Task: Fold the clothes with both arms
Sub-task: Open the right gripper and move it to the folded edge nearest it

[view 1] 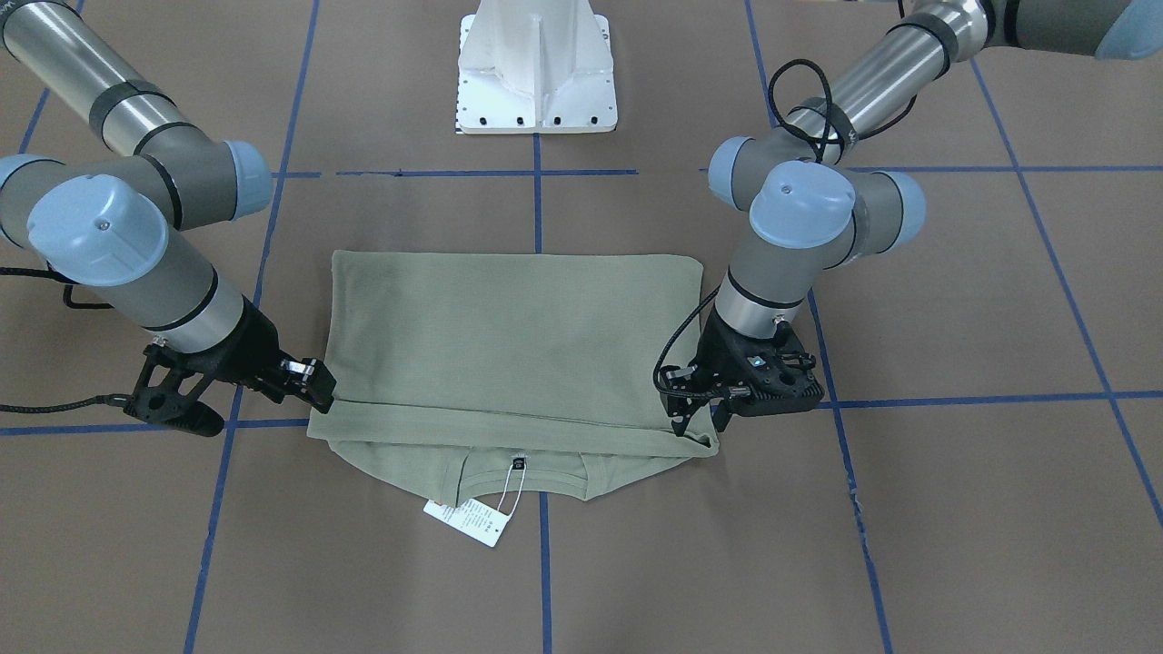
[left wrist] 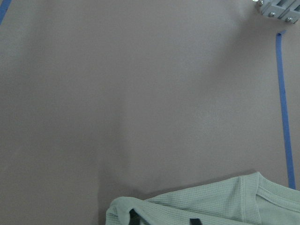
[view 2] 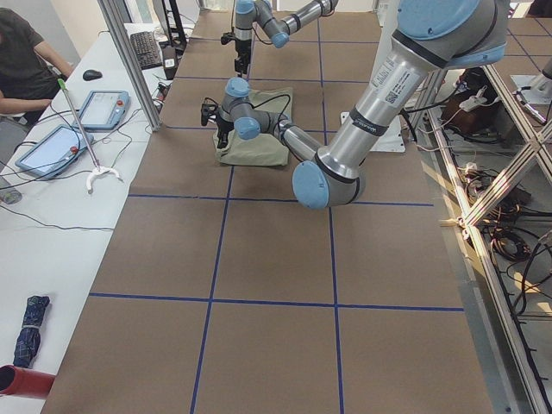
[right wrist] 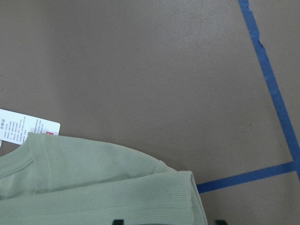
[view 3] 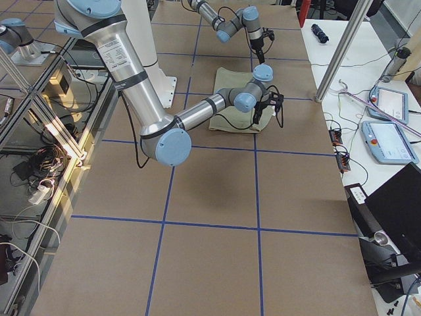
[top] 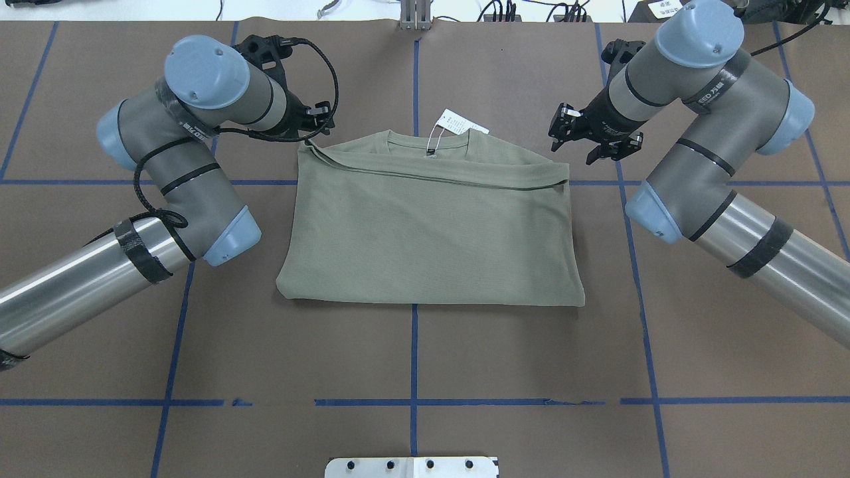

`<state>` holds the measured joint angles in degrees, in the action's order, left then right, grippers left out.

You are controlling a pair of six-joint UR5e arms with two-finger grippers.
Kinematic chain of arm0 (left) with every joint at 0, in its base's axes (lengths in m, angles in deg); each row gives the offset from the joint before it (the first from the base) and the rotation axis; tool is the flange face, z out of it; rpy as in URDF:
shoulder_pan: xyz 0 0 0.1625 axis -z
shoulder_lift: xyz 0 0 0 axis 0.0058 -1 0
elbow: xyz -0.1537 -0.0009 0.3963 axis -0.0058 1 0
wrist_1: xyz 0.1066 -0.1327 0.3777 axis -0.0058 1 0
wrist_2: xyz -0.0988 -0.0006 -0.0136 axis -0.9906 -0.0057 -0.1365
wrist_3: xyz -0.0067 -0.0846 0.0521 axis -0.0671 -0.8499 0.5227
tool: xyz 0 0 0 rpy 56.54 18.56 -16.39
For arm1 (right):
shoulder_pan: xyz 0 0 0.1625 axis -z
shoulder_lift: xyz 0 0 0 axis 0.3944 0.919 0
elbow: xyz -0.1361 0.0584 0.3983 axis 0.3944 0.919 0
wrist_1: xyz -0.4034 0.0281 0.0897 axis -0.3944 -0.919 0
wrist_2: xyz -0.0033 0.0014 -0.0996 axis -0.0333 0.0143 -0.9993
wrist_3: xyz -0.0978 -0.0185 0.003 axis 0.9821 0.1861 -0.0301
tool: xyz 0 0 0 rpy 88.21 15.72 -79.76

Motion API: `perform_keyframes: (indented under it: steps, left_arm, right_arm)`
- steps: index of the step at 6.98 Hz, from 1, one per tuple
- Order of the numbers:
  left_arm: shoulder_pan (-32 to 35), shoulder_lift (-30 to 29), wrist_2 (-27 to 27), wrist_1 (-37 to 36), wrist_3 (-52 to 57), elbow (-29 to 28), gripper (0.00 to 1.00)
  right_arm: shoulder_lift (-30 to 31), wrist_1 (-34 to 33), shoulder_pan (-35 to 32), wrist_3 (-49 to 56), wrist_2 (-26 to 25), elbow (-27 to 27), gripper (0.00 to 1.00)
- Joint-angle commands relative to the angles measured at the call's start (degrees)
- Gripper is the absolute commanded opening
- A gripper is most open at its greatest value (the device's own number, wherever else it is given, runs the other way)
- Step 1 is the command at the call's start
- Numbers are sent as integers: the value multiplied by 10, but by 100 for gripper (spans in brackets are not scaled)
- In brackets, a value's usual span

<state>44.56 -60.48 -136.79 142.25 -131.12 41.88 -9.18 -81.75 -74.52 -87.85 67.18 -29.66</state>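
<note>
Two-arm folding station, seen from behind the robot, left to right. The left arm (top: 179, 153) carries one black band with white lettering too small to read. The left gripper (view 1: 701, 420) sits at the shirt's far left corner. In the left wrist view its fingertips (left wrist: 134, 216) stand apart, with knit fabric between them.

One sage-green knit shirt (top: 431, 232) lies folded flat at the middle of the brown table (top: 531, 345). Its long axis runs side to side, from one arm toward the other. Its neckline points away from the robot, and a doubled edge crosses it just below the collar. One small dark neck label (top: 430, 153) is unreadable. One white hang tag (top: 460, 123) lies on the table just beyond the collar. It has rows of fine print that cannot be read and one red mark at its edge.

The right gripper (top: 574, 145) is just beside the far right corner, its fingers spread wide and holding nothing. The right arm (top: 690, 113) bears a similar illegible band. Blue tape lines (top: 413, 372) grid the table. One white pedestal base (view 1: 536, 73) stands at the robot's side.
</note>
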Motion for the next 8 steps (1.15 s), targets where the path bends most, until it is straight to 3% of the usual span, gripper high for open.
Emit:
perform_keyframes:
  steps: [1,3,4,6,8]
  left_arm:
    - [0,-1,-2,-3,0,5,100]
    - [1,5,-2,-5,0,25,100]
    - [1,6,-2,-5,-1,27,100]
    - [1,6,-2,-5,-2,34,100]
    - [0,6,-3,-5,-2,34,100]
  right_arm:
    - [11,0,6,-10,0,-23,100]
    - [98,-1,84,-84,-26,-142,100]
    - [128,-1,132,-117,-50,-171,100]
    - [141,-1,178,-123,-86,-165,100]
    - [143,-1,184,-122,-92,-145,100]
